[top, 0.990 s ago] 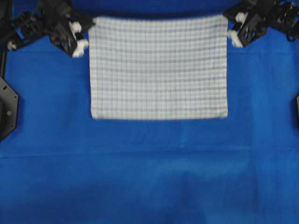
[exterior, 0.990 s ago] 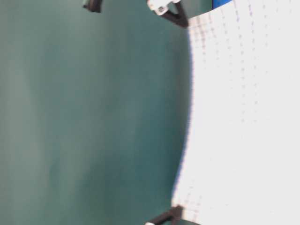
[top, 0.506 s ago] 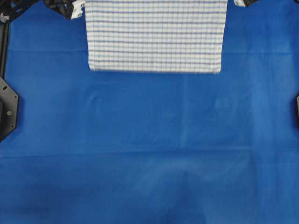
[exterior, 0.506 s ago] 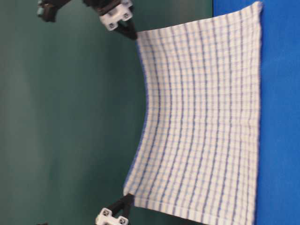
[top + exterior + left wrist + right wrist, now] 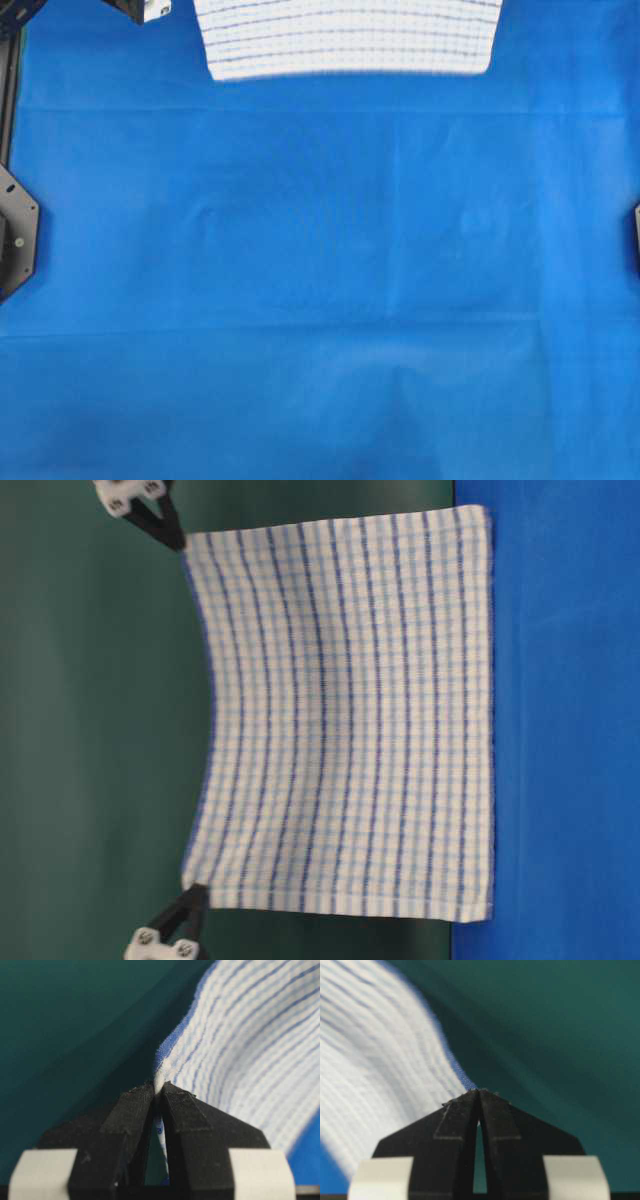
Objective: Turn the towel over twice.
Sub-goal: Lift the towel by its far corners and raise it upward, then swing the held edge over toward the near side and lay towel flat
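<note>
— What am I looking at, place-wise?
— Lab bench, staged. I see a plain blue sheet (image 5: 320, 300) laid flat over the table, a bare green backdrop (image 5: 90, 730) behind, black mounts (image 5: 15, 235) at the sheet's edges.
— Any household clutter?
— I see just sheet, backdrop, hardware.

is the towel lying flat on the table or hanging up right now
Hanging, spread out. The left hand and right hand each pinch a top corner of the towel; whether its bottom edge touches the blue sheet is unclear.

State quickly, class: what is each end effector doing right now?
Left end effector: shut on a corner of the towel.
Right end effector: shut on the towel's other top corner.
</note>
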Robot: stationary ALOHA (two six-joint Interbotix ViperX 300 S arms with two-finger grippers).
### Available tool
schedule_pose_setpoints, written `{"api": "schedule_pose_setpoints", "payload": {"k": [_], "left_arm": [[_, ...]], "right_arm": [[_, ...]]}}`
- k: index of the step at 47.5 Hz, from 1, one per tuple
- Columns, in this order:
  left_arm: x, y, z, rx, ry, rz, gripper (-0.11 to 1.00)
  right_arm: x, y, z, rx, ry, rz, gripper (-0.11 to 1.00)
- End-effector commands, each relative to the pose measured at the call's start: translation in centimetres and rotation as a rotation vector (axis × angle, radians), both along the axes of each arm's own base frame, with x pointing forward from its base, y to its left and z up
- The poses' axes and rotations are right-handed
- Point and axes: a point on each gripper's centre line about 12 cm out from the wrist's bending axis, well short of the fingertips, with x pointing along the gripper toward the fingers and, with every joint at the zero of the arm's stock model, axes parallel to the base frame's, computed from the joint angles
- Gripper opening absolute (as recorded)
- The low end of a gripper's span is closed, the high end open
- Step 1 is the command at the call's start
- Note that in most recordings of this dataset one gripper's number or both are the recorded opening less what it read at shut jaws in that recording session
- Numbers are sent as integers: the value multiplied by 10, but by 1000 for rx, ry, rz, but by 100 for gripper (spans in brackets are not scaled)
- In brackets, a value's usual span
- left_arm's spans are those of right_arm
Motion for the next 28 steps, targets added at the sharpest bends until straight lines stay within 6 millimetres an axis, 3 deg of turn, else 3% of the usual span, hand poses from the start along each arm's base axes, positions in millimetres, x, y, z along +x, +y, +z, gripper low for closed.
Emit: {"api": "schedule_pose_setpoints", "payload": {"k": [1,14,28], "left_arm": [[0,-15,19,33,-38,-35,4],[-4,-71,11,-43,32,-183,4],[-8,-139,-19,-129,171,-409,4]], "right_arm": [[-1,21,14,-24,-32,45,3],[-1,95,4,106,-8,230,3],[5,151,-48,315,128,365,3]]}}
